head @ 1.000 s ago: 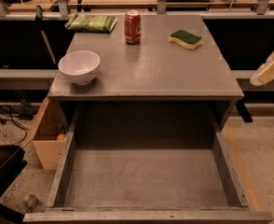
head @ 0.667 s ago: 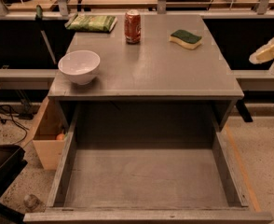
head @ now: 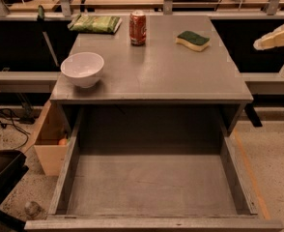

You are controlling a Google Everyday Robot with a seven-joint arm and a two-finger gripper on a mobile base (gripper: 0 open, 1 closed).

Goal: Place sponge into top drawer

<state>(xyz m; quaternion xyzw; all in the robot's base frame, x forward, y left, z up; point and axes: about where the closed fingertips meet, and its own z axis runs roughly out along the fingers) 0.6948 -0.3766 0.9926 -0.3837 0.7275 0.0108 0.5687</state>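
The sponge (head: 192, 40), pale yellow with a dark green top, lies flat on the back right of the grey cabinet top (head: 171, 76). The top drawer (head: 72, 168) is pulled fully out toward the camera, wide and shallow, with nothing lying in it. My gripper (head: 276, 36) comes in at the right edge of the view, pale and pointing left. It hangs to the right of the sponge, apart from it and beyond the cabinet's right edge. Nothing is seen in its grasp.
A white bowl (head: 82, 69) stands at the front left of the cabinet top. A red soda can (head: 137, 27) stands upright at the back centre, and a green patterned packet (head: 94, 23) lies at the back left. A light-wood box (head: 48, 144) sits on the floor to the left of the drawer.
My gripper has moved farther back along the right edge of the view, toward the sponge's depth. The sponge, bowl, can and drawer have not moved.
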